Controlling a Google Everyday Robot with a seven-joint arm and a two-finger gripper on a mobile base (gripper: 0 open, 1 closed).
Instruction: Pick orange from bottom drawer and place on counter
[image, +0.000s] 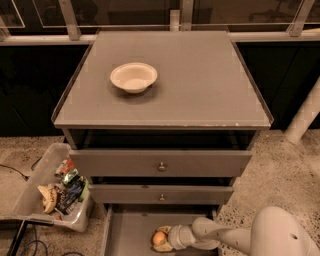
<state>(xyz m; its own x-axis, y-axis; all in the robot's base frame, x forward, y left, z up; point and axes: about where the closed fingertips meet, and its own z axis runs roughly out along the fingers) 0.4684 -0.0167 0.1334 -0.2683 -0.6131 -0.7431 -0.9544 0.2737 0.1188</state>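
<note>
Reaches low from the right into the pulled-out bottom drawer (127, 232) with the gripper (157, 239); clamps the orange (159, 238) between two pale fingers (164, 230), one above and one below it in the camera view, both seemingly touching the fruit; holds it down at the drawer floor, near the middle of the tray, not yet lifted. Looks like the grasp step, at or near completion; leaves lift, carry and placing all to do. Calls next for a short rise clear of the tray's low walls, then a pull outward from under the two upper drawer fronts (200, 163), which overhang the rear of the tray; risks knocking the fruit loose against the lower front otherwise. Needs then a long climb to the counter (210, 85), well above; finds there a white bowl (133, 76) toward the left rear; suits a gentle set-down on bare grey top apart from that bowl, given a round fruit apt to roll toward the thin rim.
</note>
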